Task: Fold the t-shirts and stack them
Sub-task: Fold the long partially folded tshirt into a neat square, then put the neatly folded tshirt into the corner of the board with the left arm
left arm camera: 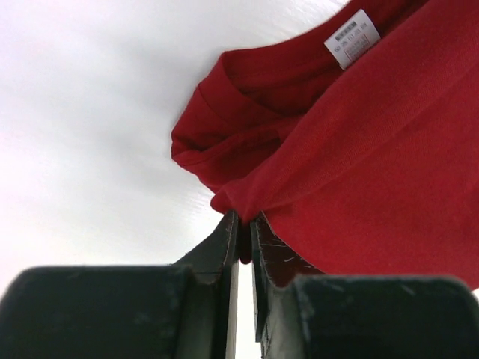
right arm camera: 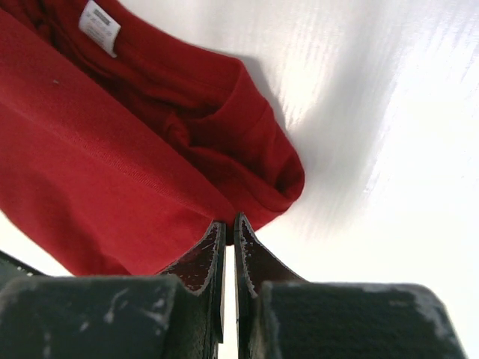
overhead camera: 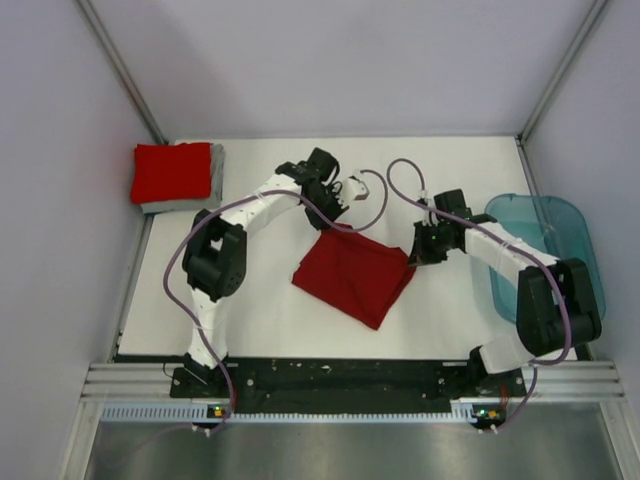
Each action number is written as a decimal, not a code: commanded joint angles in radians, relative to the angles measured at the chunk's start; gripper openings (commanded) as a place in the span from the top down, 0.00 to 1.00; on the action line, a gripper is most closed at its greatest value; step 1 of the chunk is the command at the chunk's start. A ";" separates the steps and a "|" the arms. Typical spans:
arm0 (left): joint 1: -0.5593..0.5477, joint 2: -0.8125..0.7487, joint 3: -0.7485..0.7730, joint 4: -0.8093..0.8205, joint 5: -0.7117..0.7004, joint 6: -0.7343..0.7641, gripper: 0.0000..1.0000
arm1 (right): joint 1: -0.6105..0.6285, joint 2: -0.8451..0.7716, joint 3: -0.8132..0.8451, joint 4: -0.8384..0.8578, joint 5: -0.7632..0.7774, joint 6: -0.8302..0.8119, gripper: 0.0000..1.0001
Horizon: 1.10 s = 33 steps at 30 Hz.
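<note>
Stack first, at the far left corner of the table: the bright red shirt lies folded on top of the grey shirt, whose edge shows along the right side and underneath. I count those two as done.

Moving right, my left gripper sits at the far corner of the dark red shirt. Its jaws are all but closed, with a thin tuck of red cloth pinched between them. The wrist camera shows the collar and the white label just beyond the fingertips.

The dark red shirt itself lies in the middle of the table, turned like a diamond and well apart from the stack. It looks folded over already, though the collar end is bunched, with loose layers at the edge, so I judge the fold unfinished or at least untidy.

On its right corner is my right gripper, jaws closed and, as far as I can see, nipping the shirt's edge at the very tips.

Further right, the teal tub stands at the table's edge; I see no more shirts in it.

What I reckon is left: finish and flatten this last fold, then carry the dark red shirt over and lay it on the pile at the left.
</note>
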 commanded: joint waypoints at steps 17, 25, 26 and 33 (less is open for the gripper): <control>0.011 0.029 0.120 0.238 -0.136 -0.193 0.56 | -0.051 0.282 0.282 0.087 0.317 0.021 0.79; 0.008 -0.125 -0.105 0.307 -0.004 -0.272 0.63 | -0.025 0.144 0.318 0.038 0.349 0.047 0.58; 0.010 -0.127 -0.122 0.317 0.016 -0.279 0.67 | -0.010 0.116 0.296 0.041 0.340 0.054 0.59; 0.008 0.004 -0.086 0.296 0.081 -0.309 0.79 | 0.026 0.102 0.112 0.199 -0.001 0.122 0.78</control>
